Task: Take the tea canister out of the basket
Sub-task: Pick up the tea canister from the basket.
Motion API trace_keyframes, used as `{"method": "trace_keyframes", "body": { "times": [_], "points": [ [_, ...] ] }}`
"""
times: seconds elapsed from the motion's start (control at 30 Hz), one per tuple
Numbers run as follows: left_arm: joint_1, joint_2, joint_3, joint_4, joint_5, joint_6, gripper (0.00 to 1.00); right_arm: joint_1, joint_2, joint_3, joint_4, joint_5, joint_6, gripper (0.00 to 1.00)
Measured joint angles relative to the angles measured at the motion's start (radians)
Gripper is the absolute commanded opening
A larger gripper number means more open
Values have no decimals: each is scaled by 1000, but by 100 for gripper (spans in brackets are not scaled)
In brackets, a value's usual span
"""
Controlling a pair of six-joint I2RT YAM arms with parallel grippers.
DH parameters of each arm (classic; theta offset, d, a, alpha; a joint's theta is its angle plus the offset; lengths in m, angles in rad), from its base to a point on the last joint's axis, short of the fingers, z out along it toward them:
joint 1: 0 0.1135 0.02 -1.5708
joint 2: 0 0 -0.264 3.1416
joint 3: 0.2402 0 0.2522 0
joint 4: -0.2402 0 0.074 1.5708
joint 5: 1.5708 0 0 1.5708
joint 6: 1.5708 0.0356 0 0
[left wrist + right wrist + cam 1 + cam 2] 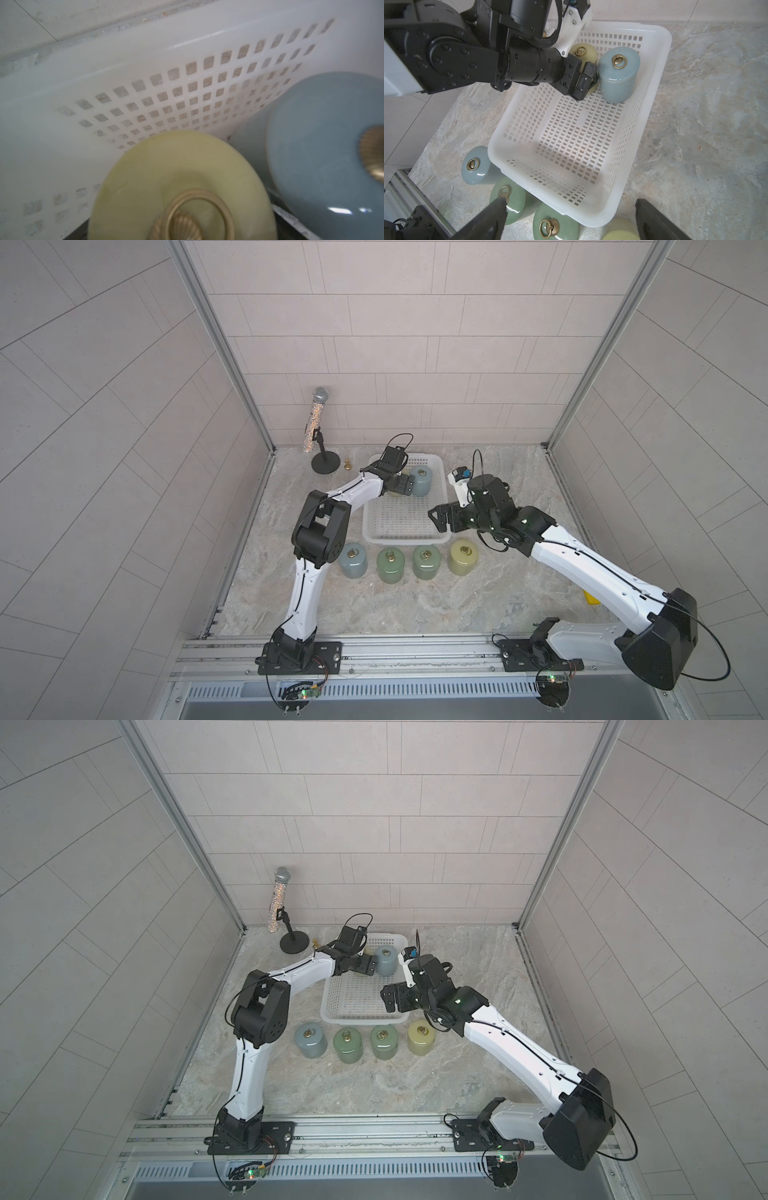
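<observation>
The white perforated basket (pixel 407 537) (pixel 662 62) holds two tea canisters at its far end. One is yellow (pixel 588 53) (pixel 166 166), the other blue (pixel 422 483) (pixel 618 79), and both have brass ring lids. My left gripper (pixel 400 485) reaches into the basket, with its fingers (pixel 587 76) either side of the yellow canister, right next to the blue one. The frames do not show whether they press on it. My right gripper (pixel 570 200) (pixel 436 518) hangs open and holds nothing, above the basket's near right corner.
Several canisters stand in a row on the marble table in front of the basket: blue-grey (pixel 352 560), two green (pixel 390 566) (pixel 426 562) and yellow (pixel 462 558). A glittery microphone on a stand (pixel 316 418) and a small brass piece (pixel 347 465) sit at the back left.
</observation>
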Motion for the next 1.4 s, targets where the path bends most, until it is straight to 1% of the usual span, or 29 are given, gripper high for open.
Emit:
{"method": "trace_keyframes", "body": {
  "times": [0.17,0.33,0.43,0.5,0.57,0.77,1.07,1.2,1.4],
  "points": [
    [-2,31,27,0,-13,4,99,-3,10,0,0,-10,0,100],
    [-2,60,54,-4,-18,5,95,-5,17,0,-5,-15,0,100],
    [-2,60,54,-4,-19,7,88,-6,17,0,-8,-17,0,100],
    [-2,60,54,-4,-19,6,86,-8,17,0,-8,-17,0,100],
    [-2,60,54,-4,-17,3,81,-9,17,0,-8,-18,0,100],
    [-2,45,32,3,-12,-8,80,-9,17,0,-8,-22,0,100],
    [-22,-69,-97,-26,-5,-29,80,-9,17,0,-7,-40,0,100],
    [-40,-158,-149,-47,-14,-40,80,-9,15,-3,-5,-49,-4,100],
    [-60,-316,-195,-74,-21,-70,80,-9,1,-16,10,-100,-21,100]
  ]
}}
